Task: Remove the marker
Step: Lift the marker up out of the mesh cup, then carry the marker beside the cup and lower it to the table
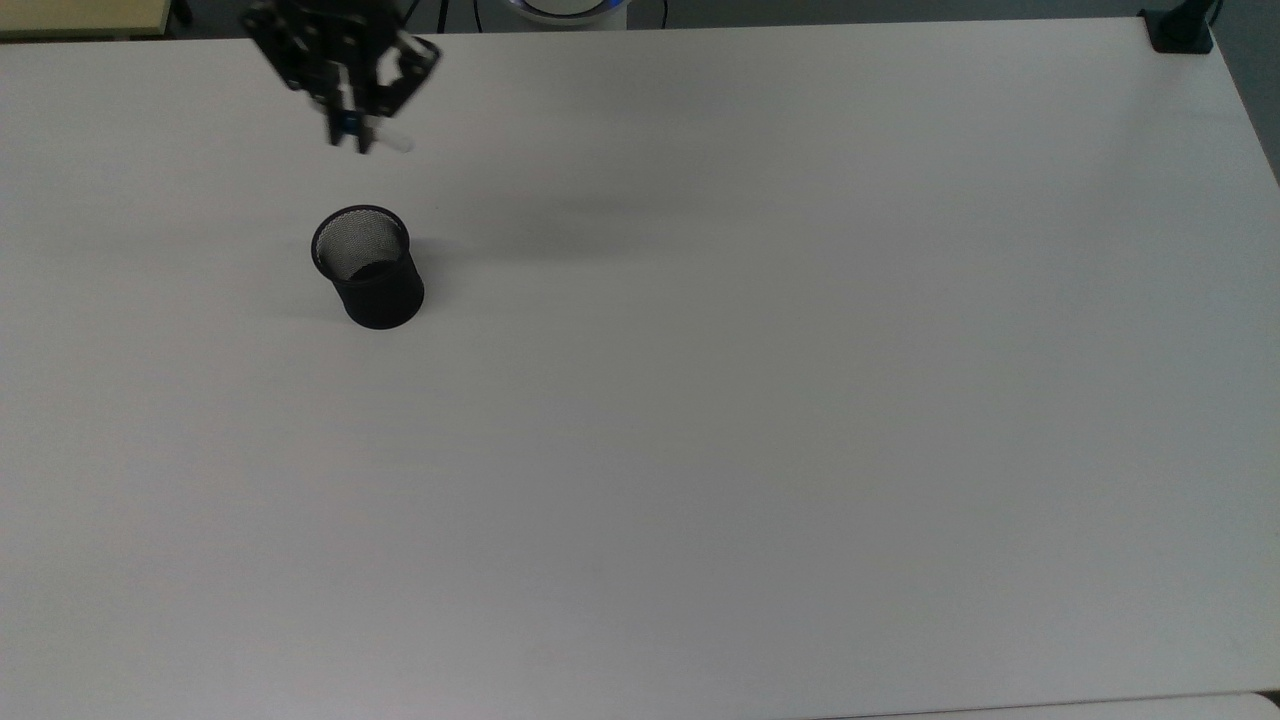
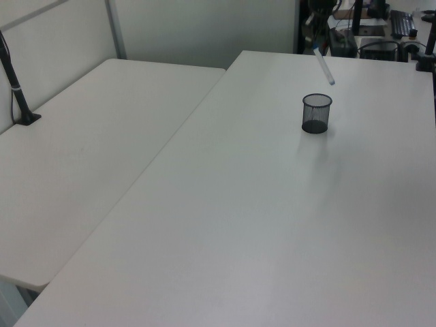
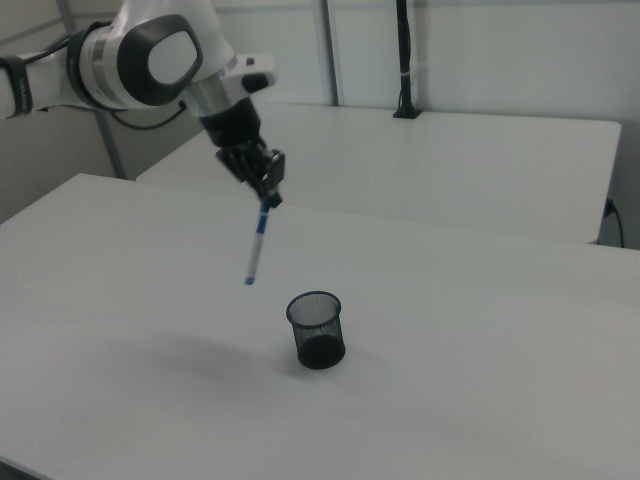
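- My tool (image 1: 350, 135) sits at the upper left of the top view, its 2 fingers pinched tight on the marker (image 3: 256, 250) at its blue-capped upper end.
- In the right view I see the tool (image 3: 268, 200) left of centre in the upper half of the frame, with the marker hanging below it, tilted, its lower tip leaning toward the right view's left.
- The marker is in the air, clear of the black mesh cup (image 3: 317, 329); its low end is above and to the right view's left of the cup's rim, not touching it.
- In the left view the marker (image 2: 324, 67) is a pale slanted bar near the top right of the frame, above the cup (image 2: 316, 113).
- In the top view a short white piece of the marker (image 1: 392, 143) juts out beside the fingers.
- The cup stands upright on the white worktop (image 1: 760, 400), in the upper left part of the top view, below the tool in the frame.
- Looking into the cup (image 1: 366, 266) from the top view, I see mesh wall and a dark bottom, and nothing in it that I can make out.
- A 2nd white worktop (image 3: 480, 160) stands beyond the 1st in the right view, with a black post (image 3: 404, 60) on it.
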Controlling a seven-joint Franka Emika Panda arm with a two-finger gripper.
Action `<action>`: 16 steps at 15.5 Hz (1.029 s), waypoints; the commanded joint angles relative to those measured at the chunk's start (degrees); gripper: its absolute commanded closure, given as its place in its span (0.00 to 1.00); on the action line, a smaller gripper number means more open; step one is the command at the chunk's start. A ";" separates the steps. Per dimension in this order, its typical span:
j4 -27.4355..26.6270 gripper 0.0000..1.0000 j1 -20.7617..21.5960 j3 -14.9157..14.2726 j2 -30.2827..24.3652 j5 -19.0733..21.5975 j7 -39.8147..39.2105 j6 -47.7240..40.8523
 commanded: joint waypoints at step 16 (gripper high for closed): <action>-6.51 0.98 5.71 3.87 19.48 5.23 0.76 12.79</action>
